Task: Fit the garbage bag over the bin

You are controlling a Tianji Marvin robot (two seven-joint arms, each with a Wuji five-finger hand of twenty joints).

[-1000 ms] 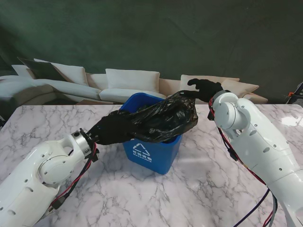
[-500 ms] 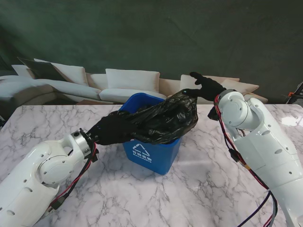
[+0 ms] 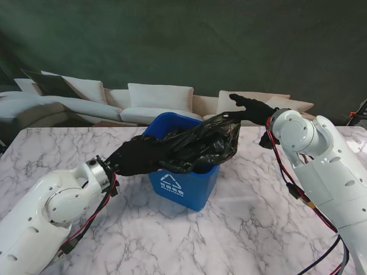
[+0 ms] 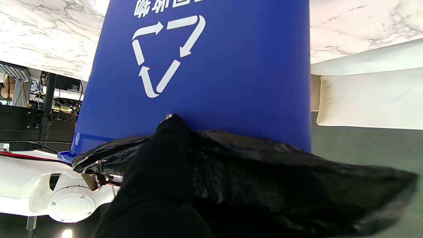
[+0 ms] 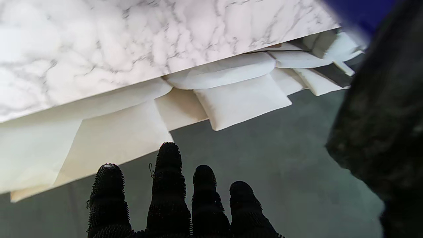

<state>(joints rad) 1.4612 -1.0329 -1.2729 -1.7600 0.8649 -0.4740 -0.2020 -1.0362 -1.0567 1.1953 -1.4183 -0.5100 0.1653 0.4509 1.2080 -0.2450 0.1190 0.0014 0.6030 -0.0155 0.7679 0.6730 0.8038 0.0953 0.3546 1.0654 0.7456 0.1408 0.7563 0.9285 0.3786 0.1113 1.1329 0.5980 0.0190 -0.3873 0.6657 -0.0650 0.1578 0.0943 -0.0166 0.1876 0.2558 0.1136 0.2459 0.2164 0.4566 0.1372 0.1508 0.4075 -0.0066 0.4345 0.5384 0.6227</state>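
The garbage bag point(image 3: 198, 148), at the centre of the stand view, is thin black plastic film, crinkled and faintly glossy. Under it the bin point(image 3: 184, 188) is smooth blue moulded plastic with white printed markings. The table point(image 3: 246, 229) across the lower frame looks like polished white marble with grey veins. Both arms have glossy white shells; the left hand point(image 3: 136, 158) and right hand point(image 3: 252, 110) wear matt black knitted gloves, nubbly at the fingertips point(image 5: 168, 155). The sofa point(image 3: 143, 100), upper left, looks like soft pale cloth.
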